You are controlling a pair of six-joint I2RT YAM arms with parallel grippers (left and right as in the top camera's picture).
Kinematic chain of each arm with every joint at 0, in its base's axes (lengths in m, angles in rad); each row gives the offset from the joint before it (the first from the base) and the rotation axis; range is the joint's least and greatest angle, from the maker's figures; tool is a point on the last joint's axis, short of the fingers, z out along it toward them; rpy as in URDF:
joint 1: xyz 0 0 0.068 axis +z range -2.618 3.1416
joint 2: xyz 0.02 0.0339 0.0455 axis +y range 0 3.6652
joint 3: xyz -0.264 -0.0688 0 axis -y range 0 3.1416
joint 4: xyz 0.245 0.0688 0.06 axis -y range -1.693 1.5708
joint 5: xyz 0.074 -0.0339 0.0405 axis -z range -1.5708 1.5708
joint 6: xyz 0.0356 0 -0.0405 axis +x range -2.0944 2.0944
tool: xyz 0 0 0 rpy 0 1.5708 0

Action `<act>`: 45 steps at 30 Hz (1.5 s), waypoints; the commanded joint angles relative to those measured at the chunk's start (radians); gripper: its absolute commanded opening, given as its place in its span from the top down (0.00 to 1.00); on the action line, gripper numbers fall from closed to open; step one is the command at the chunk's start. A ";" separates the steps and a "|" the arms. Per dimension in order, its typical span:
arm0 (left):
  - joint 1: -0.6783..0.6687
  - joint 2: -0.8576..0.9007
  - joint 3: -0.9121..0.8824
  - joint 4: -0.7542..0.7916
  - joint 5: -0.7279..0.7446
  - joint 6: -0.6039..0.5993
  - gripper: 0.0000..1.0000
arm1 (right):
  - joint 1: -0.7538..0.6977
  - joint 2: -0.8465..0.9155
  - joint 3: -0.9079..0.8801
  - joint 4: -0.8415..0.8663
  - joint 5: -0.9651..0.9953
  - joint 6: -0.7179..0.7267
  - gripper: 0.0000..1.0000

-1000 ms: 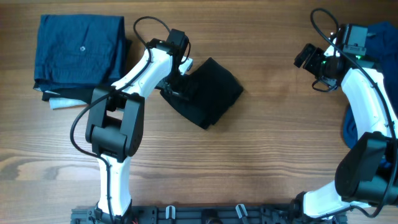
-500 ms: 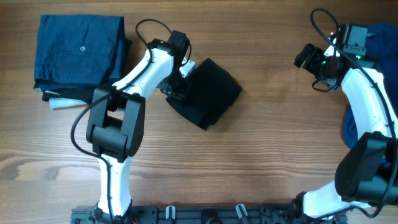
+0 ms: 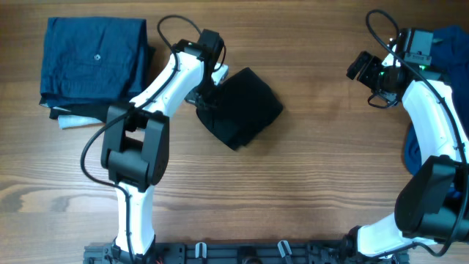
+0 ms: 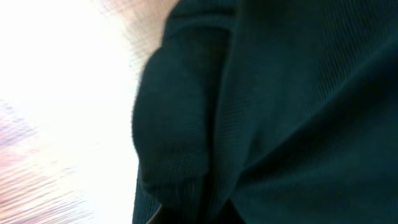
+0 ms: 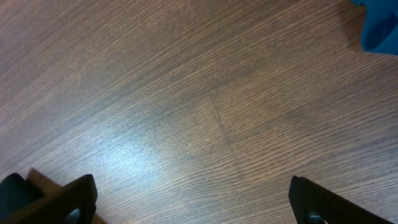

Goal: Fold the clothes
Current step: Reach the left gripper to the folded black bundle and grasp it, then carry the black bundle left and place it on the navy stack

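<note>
The black shirt (image 3: 245, 108) lay bundled on the desk (image 3: 308, 176). The left claw (image 3: 206, 100) sat at its left edge, closed on the cloth. Well right of the shirt, the right claw (image 5: 193, 204) hung released. Folded blue clothes (image 3: 91, 59) lay left of the shirt.

The crumpled black fabric garment (image 3: 245, 110) looks faintly teal and finely ribbed up close. The flat folded navy fabric garment (image 3: 91, 59) bears one small pale dot. The brown wooden worktop (image 3: 315, 183) shows streaky grain.
</note>
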 commanded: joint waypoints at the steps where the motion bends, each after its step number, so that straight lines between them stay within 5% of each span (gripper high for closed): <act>1: 0.009 -0.124 0.043 0.001 -0.056 -0.029 0.96 | -0.001 0.001 0.006 0.000 0.021 -0.003 0.00; 18: 0.045 -0.366 0.043 0.006 -0.326 -0.020 0.96 | -0.001 0.001 0.006 0.000 0.021 -0.003 0.00; 29: 0.254 -0.455 0.044 0.127 -0.353 0.038 0.96 | -0.001 0.001 0.006 0.000 0.021 -0.003 0.00; 45: 0.478 -0.459 0.044 0.221 -0.338 -0.172 0.96 | -0.001 0.001 0.006 0.000 0.021 -0.003 0.00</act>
